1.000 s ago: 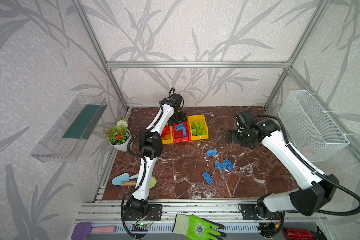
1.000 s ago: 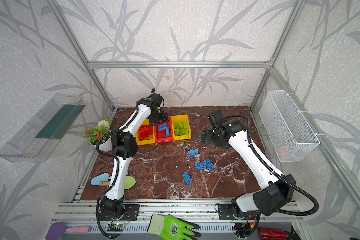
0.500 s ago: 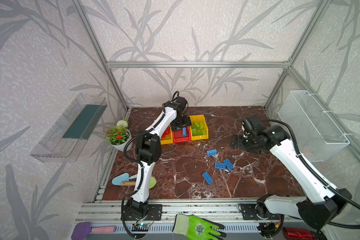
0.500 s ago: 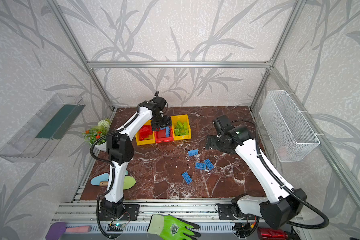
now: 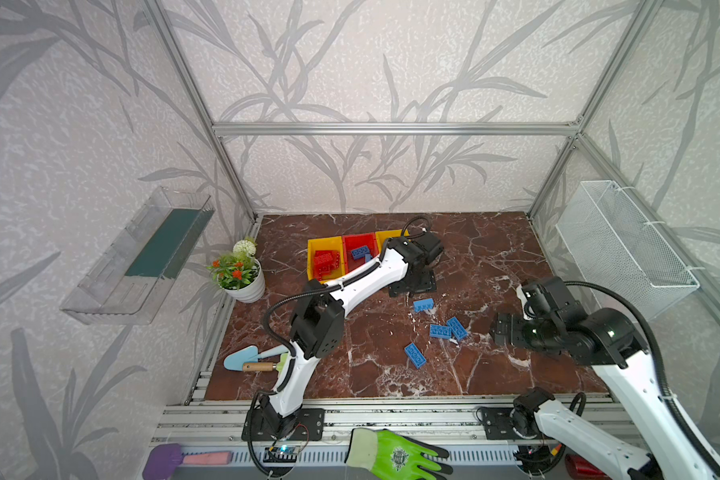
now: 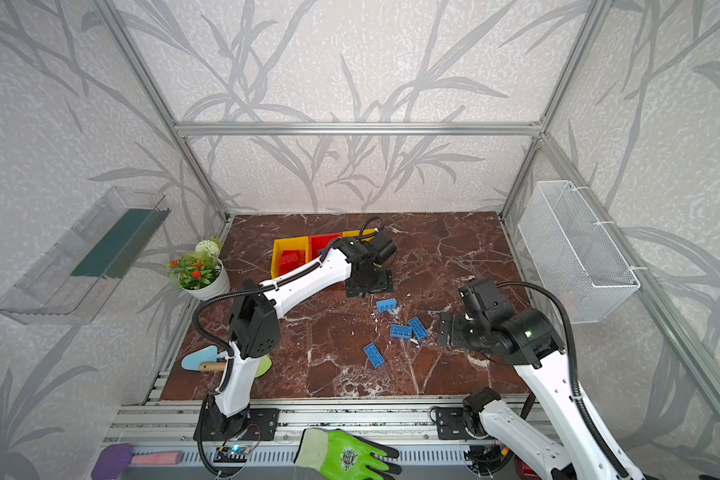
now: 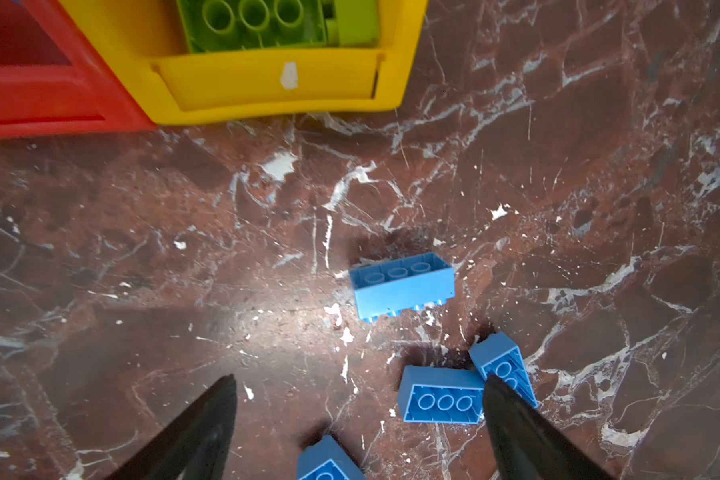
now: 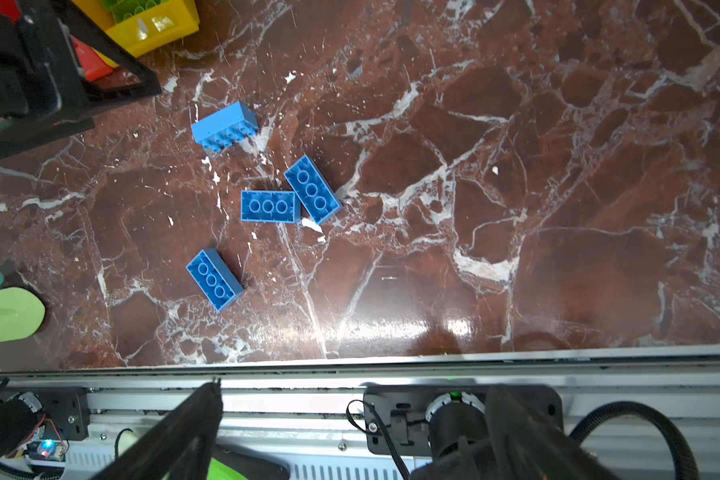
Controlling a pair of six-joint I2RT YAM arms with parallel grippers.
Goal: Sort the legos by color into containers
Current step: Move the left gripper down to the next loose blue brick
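The left end effector [image 7: 358, 380], wide and empty, hangs just in front of the bins [image 5: 321, 242] by the table's [image 5: 495, 249] back edge. The right end effector [image 8: 355, 386], also wide and empty, hangs towards the right edge. Four blue bricks [image 5: 440, 331] lie loose mid-table. The step looks like fetching the next one, which calls for lowering over the nearest brick [image 7: 400, 286] and closing. A second ago the left hung over the bins and the right was farther back. The bricks haven't moved.

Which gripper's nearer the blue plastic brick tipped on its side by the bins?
Left. Left gripper hovers beside the tipped blue brick, bin side; right gripper sits farther, past the paired blue bricks.
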